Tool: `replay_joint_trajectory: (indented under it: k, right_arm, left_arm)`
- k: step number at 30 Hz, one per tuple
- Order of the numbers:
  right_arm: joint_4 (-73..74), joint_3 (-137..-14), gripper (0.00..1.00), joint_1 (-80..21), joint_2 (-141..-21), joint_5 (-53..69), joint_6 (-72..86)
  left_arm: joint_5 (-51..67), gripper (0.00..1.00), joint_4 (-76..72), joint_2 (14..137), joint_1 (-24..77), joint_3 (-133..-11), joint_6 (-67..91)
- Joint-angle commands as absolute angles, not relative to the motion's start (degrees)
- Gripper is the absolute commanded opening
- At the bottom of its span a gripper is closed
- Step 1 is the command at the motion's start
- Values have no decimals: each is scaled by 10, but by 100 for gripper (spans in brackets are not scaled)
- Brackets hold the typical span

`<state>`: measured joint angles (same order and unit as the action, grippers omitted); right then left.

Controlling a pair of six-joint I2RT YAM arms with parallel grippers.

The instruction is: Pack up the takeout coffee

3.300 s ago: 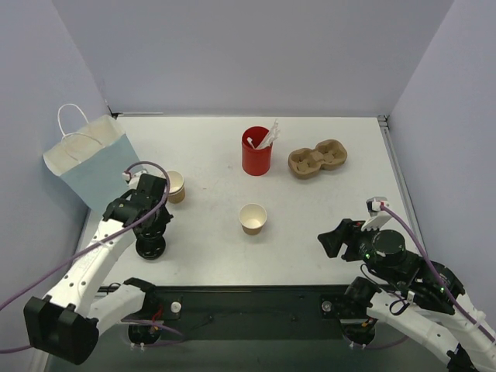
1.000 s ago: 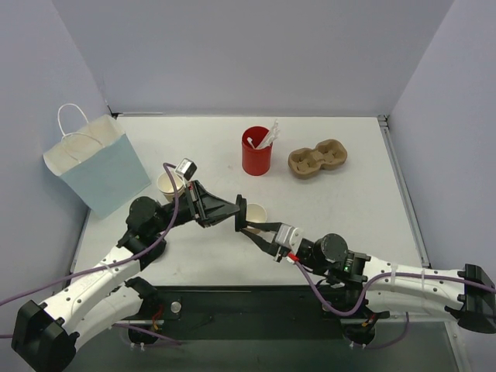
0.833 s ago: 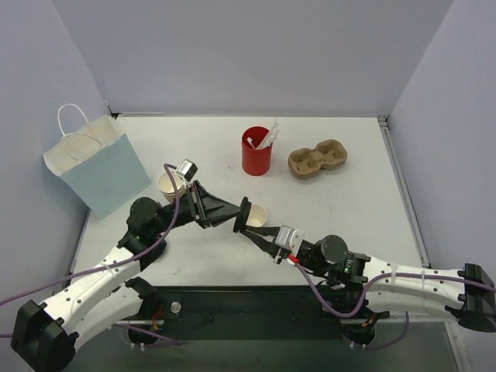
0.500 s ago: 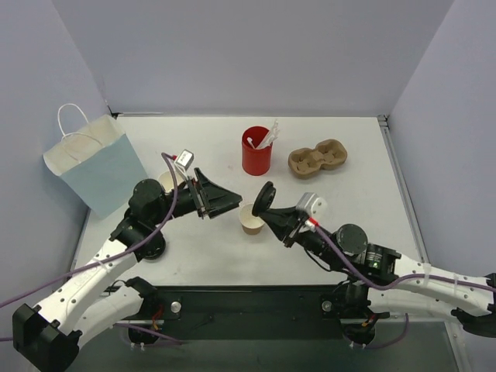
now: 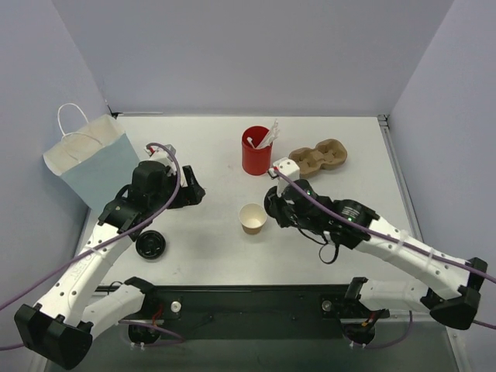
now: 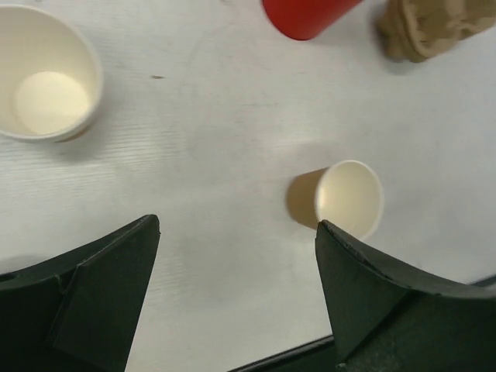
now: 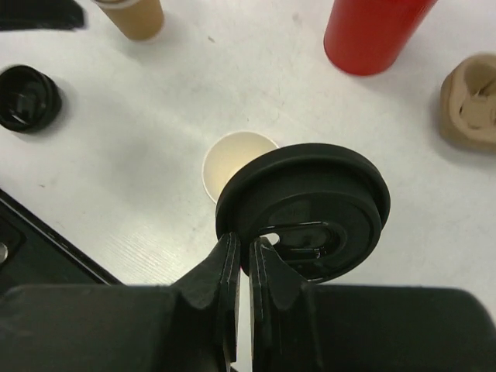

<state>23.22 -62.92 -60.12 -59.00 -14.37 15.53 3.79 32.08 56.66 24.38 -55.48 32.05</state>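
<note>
Kraft cups: two, both lidless. Middle cup (image 5: 253, 218) mid-worktop (image 5: 209, 260); second cup (image 6: 48, 74) near left end effector (image 6: 237, 225), hidden under left arm in top view. Black lids: two. Loose lid (image 5: 151, 245) flat on worktop at near left. Held lid (image 7: 302, 209) pinched at rim by right end effector (image 7: 242, 244), fingers pressed together, just beside middle cup, overlapping its rim in wrist view. Left end effector spread wide, holding nothing. Also one red cup (image 5: 256, 155) with white stirrers (image 5: 269, 136), one pulp carrier (image 5: 318, 157), one pale blue bag (image 5: 93, 163).
</note>
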Motion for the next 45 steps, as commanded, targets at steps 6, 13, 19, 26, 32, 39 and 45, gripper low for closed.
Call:
replay_joint_trajectory:
  k: [6,13,19,26,32,39,45]
  right_arm:
    - [384,-772,0,-572,-814,-24,203]
    - [425,-857,0,-572,-934,-4,215]
    - [466,-911,0,-573,-1001,-5,218]
    - [512,-960,0,-572,-1051,-47,215]
    - [531,-988,0,-570,-1081,-46,206]
    - [537,-994,0,-565,-1099,-50,200]
    - [544,-1007,1,-561,-1103,-57,194]
  left_arm:
    - [-183,90,346,430,240,-485,226]
    - [-247,89,340,344,237,-476,225]
    - [-245,89,336,305,237,-464,224]
    - [-245,89,344,314,237,-470,225]
    - [-248,89,342,307,237,-467,226]
    - [-248,89,344,308,237,-467,227]
    - [-248,89,346,308,238,-467,228]
